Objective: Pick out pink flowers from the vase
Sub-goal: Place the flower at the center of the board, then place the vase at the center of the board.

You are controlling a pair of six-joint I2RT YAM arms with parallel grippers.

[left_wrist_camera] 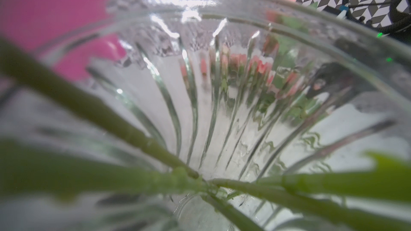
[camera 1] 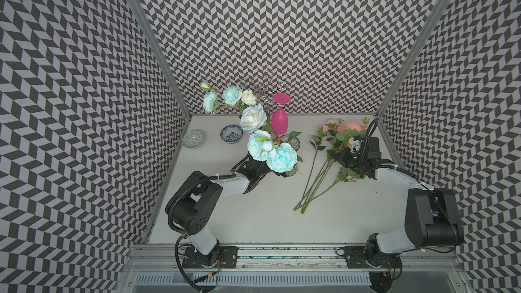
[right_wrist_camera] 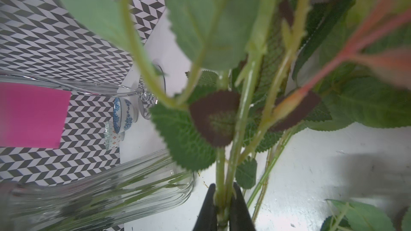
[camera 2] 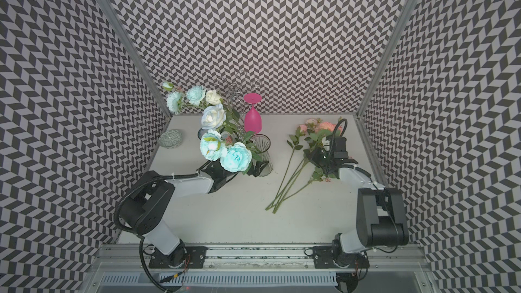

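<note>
Several pink flowers (camera 1: 349, 128) (camera 2: 318, 126) lie on the table at the right, and their long green stems (camera 1: 315, 181) fan toward the front. My right gripper (camera 1: 342, 159) (camera 2: 313, 156) (right_wrist_camera: 223, 210) sits low over their leafy middle. Its black fingers (right_wrist_camera: 206, 210) pinch two green stems. The ribbed glass vase (camera 1: 294, 140) (camera 2: 260, 142) (left_wrist_camera: 222, 107) (right_wrist_camera: 100, 192) stands mid-table and holds turquoise and white blooms. My left gripper (camera 1: 279, 171) (camera 2: 258, 169) is at its upper part, fingers against the glass and mostly hidden under the blooms. A small pink bit (camera 2: 229, 139) shows among those blooms.
A magenta goblet (camera 1: 279, 121) hangs upside down on a wire rack behind the vase. A blue-and-white bowl (camera 1: 231, 134) and a patterned glass bowl (camera 1: 193, 138) sit at the back left. Turquoise blooms (camera 1: 282, 157) overhang the left arm. Patterned walls enclose three sides.
</note>
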